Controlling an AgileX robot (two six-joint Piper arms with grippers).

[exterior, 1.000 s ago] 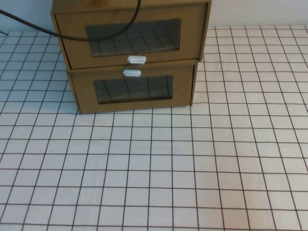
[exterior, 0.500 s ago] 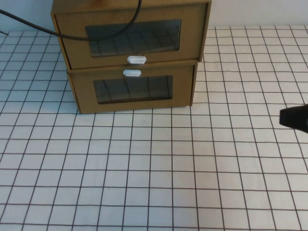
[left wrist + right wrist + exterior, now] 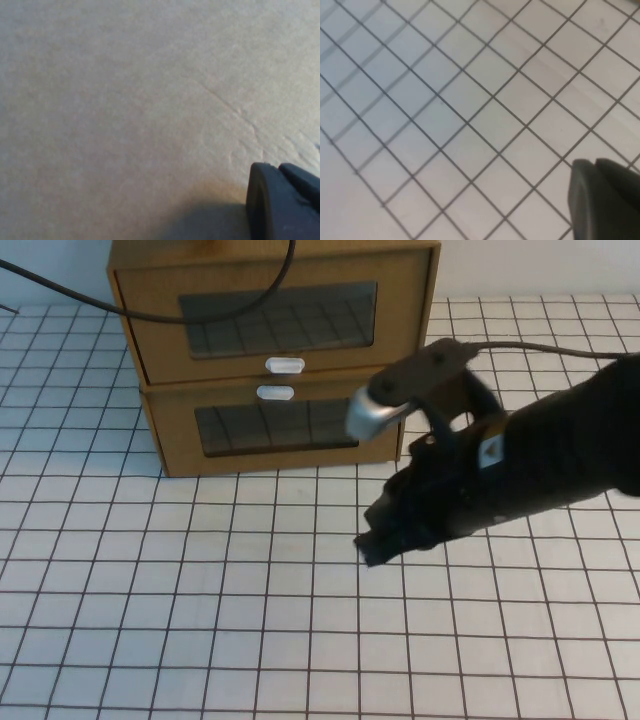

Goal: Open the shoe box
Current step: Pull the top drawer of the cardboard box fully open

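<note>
Two brown cardboard shoe boxes stand stacked at the back left of the table, each with a dark window and a white handle. The upper box point(image 3: 400, 300) has its handle point(image 3: 284, 365) just above the lower box's point(image 3: 170, 435) handle point(image 3: 274, 392). Both fronts are closed. My right gripper point(image 3: 372, 545) point(image 3: 595, 165) hovers shut over the gridded table, in front of the lower box's right corner and holding nothing. My left gripper point(image 3: 277, 167) is shut, close against plain brown cardboard point(image 3: 125, 100); the high view does not show it.
A black cable point(image 3: 150, 312) drapes across the upper box's front from the top edge. The white gridded cloth point(image 3: 200, 620) covers the whole table in front of and to the right of the boxes. My right arm point(image 3: 560, 455) reaches in from the right edge.
My right arm has swept in from the right edge toward the middle, ending in front of the lower box's right corner. The boxes have not moved.
</note>
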